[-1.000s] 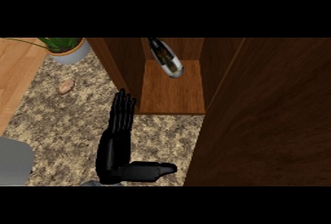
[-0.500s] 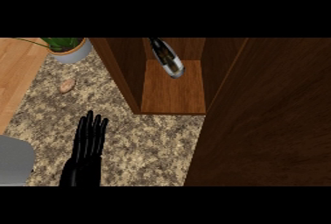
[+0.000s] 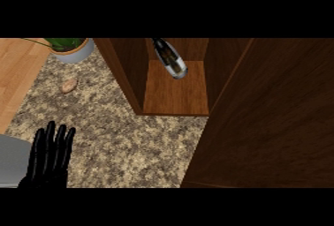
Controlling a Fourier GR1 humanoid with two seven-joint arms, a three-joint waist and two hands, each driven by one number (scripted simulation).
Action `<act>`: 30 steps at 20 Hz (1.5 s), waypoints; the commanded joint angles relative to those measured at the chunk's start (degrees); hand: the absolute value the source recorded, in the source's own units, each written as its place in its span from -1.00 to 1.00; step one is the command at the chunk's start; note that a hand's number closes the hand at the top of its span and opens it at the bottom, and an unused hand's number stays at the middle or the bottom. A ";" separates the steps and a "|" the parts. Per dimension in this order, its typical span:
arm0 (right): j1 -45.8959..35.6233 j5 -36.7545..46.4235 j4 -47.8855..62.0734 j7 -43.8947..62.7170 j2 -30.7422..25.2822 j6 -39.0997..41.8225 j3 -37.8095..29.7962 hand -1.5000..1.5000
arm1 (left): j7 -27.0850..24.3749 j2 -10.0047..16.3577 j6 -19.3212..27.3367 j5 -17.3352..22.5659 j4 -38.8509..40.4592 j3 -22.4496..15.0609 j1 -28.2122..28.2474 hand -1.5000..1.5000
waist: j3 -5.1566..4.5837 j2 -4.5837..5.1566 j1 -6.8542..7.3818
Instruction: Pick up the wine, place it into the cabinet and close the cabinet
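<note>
Upper left: potted plant (image 3: 72,47), green leaves in a pale grey pot, stood on the speckled counter (image 3: 130,145). Just below it lay a small tan lump (image 3: 68,85). Pale wood strip (image 3: 16,75) ran along the left edge. Grey curved surface (image 3: 12,161) at lower left.

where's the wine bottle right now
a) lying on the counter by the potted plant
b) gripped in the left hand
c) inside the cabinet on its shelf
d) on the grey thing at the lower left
c: the wine bottle sits on the shelf inside the cabinet, while the left hand shows at the lower left with straight fingers, holding nothing.
</note>
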 commanded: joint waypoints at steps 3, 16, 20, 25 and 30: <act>-8.84 2.14 0.81 5.59 8.23 -6.13 12.10 1.00 | -0.34 5.42 -6.27 5.58 -3.18 7.08 5.11 -1.00 | -0.15 0.04 1.36; -36.24 -1.58 17.90 3.40 8.33 -27.82 10.96 1.00 | -1.12 11.44 -18.39 13.67 -3.37 18.21 10.03 -1.00 | -0.07 0.61 2.57; -47.81 -5.33 25.13 4.67 8.41 -34.35 7.07 1.00 | -1.51 12.15 -21.43 15.34 -3.35 20.28 12.12 -1.00 | -0.07 0.45 3.16; -61.99 -13.28 40.21 0.89 8.52 -36.59 1.73 1.00 | -1.20 13.73 -25.87 18.45 -0.82 24.89 11.82 -1.00 | -0.01 0.95 3.84; -74.38 -21.82 54.49 -3.95 8.56 -34.58 -4.26 1.00 | 0.63 15.13 -27.68 21.12 0.02 28.80 10.75 -1.00 | 0.07 1.20 3.51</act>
